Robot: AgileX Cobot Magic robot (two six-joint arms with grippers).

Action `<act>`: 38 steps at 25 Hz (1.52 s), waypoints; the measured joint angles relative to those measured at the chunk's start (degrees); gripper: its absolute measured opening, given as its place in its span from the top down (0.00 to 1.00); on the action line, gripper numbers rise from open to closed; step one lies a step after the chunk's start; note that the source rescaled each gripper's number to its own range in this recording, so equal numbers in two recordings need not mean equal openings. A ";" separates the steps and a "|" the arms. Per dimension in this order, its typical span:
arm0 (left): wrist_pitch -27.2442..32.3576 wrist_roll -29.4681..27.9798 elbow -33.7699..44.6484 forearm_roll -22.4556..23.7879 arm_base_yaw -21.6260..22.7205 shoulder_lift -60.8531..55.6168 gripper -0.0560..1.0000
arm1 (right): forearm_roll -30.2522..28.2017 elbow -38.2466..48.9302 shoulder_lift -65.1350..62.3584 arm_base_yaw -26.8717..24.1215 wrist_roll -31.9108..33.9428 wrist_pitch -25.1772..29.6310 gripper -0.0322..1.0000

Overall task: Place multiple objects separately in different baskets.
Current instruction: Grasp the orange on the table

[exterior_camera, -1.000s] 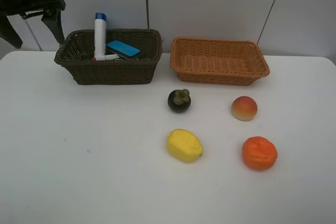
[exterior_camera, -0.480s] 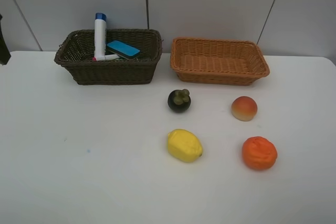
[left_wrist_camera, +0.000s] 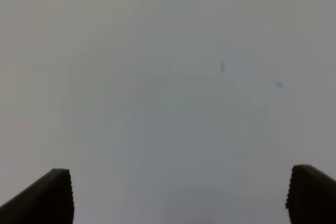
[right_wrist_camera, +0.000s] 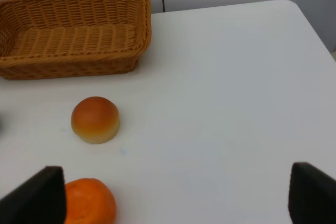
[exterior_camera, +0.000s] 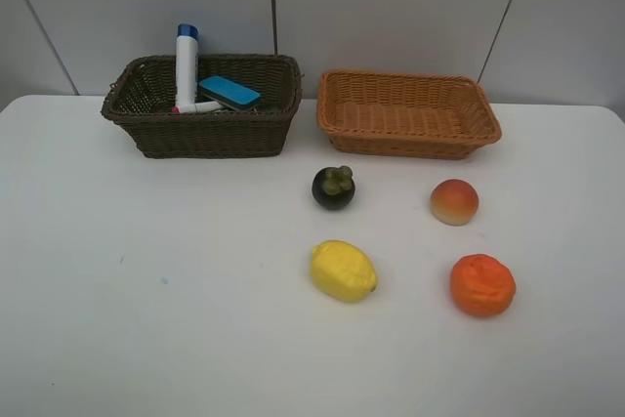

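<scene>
The white desk (exterior_camera: 146, 290) carries two rectangular wicker baskets side by side along its far edge, close together but apart. The dark brown basket (exterior_camera: 200, 104), the deeper unit, sits toward the far-left corner and holds three visible items. The white blue-capped tube (exterior_camera: 186, 65) stands nearly upright with its cap above the rim. The eraser block with blue back (exterior_camera: 229, 92) lies tilted, blue face up, just beside the tube. The white-pink marker (exterior_camera: 198, 106) lies flat at the foot of the tube. The light orange-tan basket (exterior_camera: 408, 114), the shallower unit, sits right of centre along the same edge; its woven floor is fully visible. Four fruits rest on the desk in front of it, each apart from the others. The mangosteen (exterior_camera: 333, 187) and the peach (exterior_camera: 454, 201) lie nearer the basket. The lemon (exterior_camera: 344, 271) and the orange (exterior_camera: 482, 284) lie nearer the front edge. The left gripper (left_wrist_camera: 181, 198) has its jaws spread wide over bare desk surface. The right gripper (right_wrist_camera: 173, 195) also has its jaws spread wide and grips no item; the orange shows just beside one fingertip.
</scene>
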 joint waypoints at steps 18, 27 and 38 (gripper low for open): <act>-1.81 4.52 8.77 -4.65 -0.33 -22.95 0.00 | 0.00 0.00 0.00 0.00 0.00 0.00 0.17; -7.59 3.48 10.95 -7.82 -0.33 -22.95 0.00 | 0.00 0.00 0.00 0.00 0.00 0.00 0.17; -7.59 3.43 10.95 -7.86 -0.33 -22.95 0.00 | 0.00 0.00 0.00 0.00 0.00 0.00 0.17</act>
